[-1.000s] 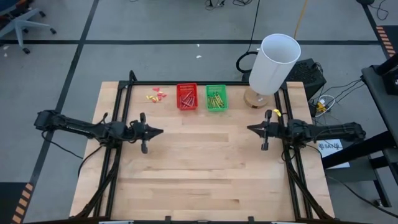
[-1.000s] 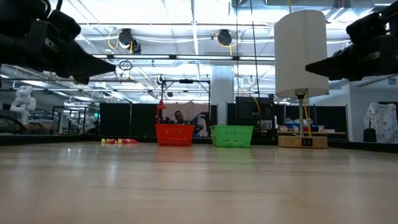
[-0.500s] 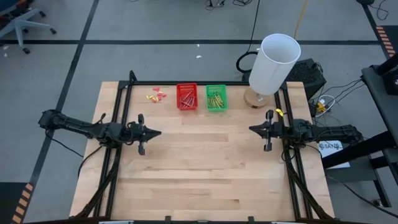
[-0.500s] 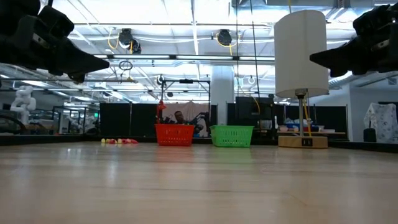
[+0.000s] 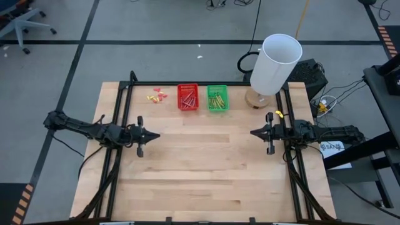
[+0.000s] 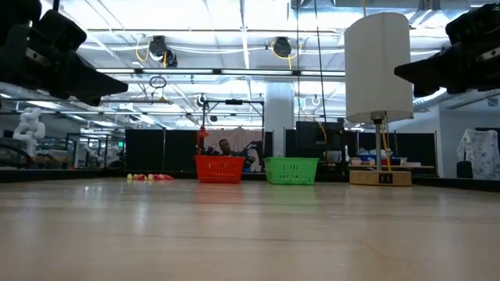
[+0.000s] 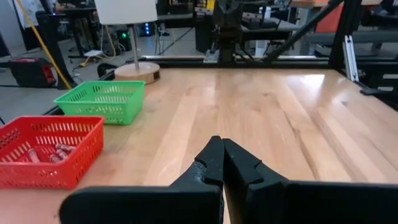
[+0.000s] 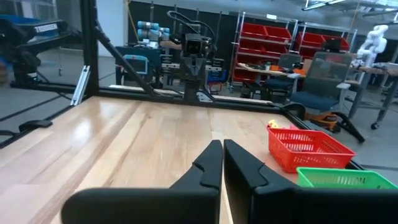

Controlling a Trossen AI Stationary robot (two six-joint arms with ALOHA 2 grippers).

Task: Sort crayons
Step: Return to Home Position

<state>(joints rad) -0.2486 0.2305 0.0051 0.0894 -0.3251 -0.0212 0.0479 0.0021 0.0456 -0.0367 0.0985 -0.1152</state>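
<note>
Along the far edge of the counter (image 5: 206, 169), the crayons (image 5: 187, 100) lay in the red basket (image 5: 187, 85) and green basket (image 5: 217, 86). The left end effector (image 5: 156, 135) and right end effector (image 5: 252, 132) hung pinched together, empty. Your likeliest risk was a low retraction scraping wood.

Right claw (image 8: 222, 147), fingers pressed together, above the table (image 8: 124, 143). Red basket (image 8: 309, 149) and green basket (image 8: 345, 179) side by side at the table edge. Other arm (image 8: 193, 62) opposite.

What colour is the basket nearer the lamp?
Green. The green plastic mesh basket shows clearest in the left wrist view.
</note>
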